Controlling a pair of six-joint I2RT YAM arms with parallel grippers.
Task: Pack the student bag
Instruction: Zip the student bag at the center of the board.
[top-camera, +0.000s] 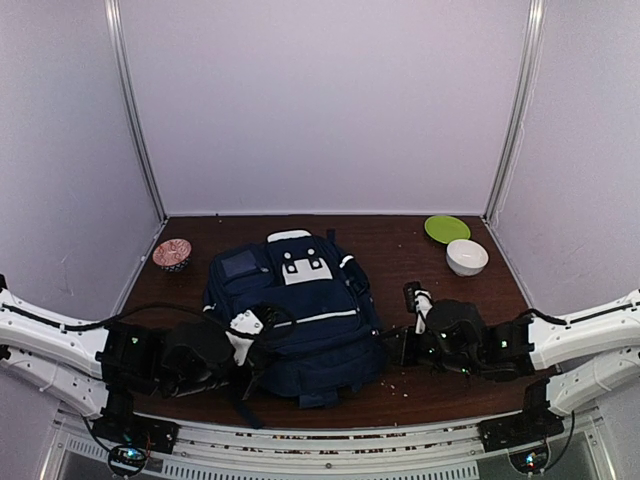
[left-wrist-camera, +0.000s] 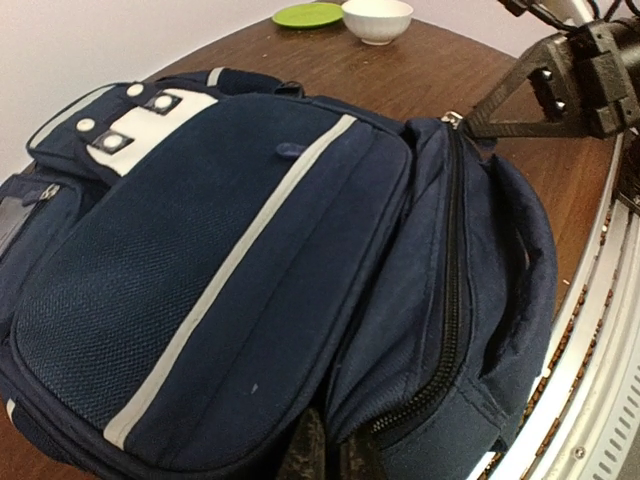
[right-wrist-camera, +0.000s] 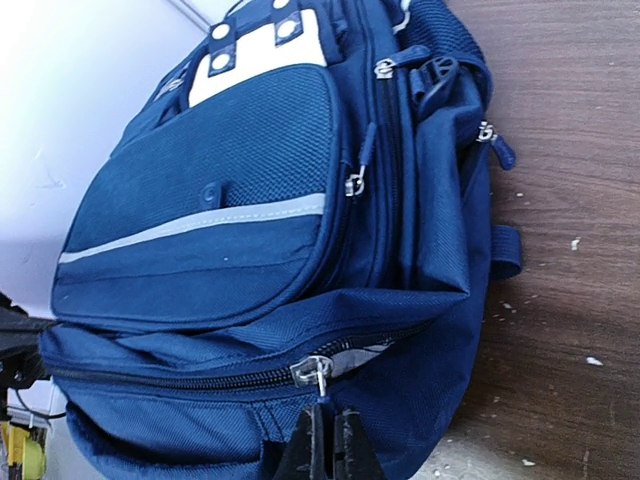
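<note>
Navy fabric: the student bag (top-camera: 300, 315) lies on its back in the middle of the brown wooden table (top-camera: 390, 250), front panel up, between my two arms.
Long axis: it runs near to far, turned slightly. The end with the white patch (top-camera: 305, 268) points at the far wall, and the zipped end points at the arm bases.
Stripe: the thin white stripe (top-camera: 325, 318) crosses the front pocket, across the long axis.
Zip: at the near end the teeth are closed on one side of the zip pull (right-wrist-camera: 316, 372). On the other side a sliver of grey lining (right-wrist-camera: 352, 357) shows.
Hidden: I can't see the bag's underside. A dark strap (top-camera: 245, 400) trails toward the near edge. A white shape (top-camera: 290, 236) at the bag's far end is the trim on its top handle.
Right gripper (right-wrist-camera: 323, 418): the fingers are pressed close together, with the tips pinching the tab of the zip pull.
Right arm (top-camera: 580, 330): it comes in low from the right, forearm nearly level, wrist by the bag's near-right corner.
Left gripper (left-wrist-camera: 322, 452): it sits against the bag's near-left side. Its fingers are a dark blur at the bottom of its own camera, but they are closed.
Left arm (top-camera: 60, 340): it reaches in low from the left.
Around: a green plate (top-camera: 447, 228) and a white bowl (top-camera: 467, 257) sit just beside each other at the far right, well apart from the bag. A small patterned bowl (top-camera: 172, 253) sits at the far left.
</note>
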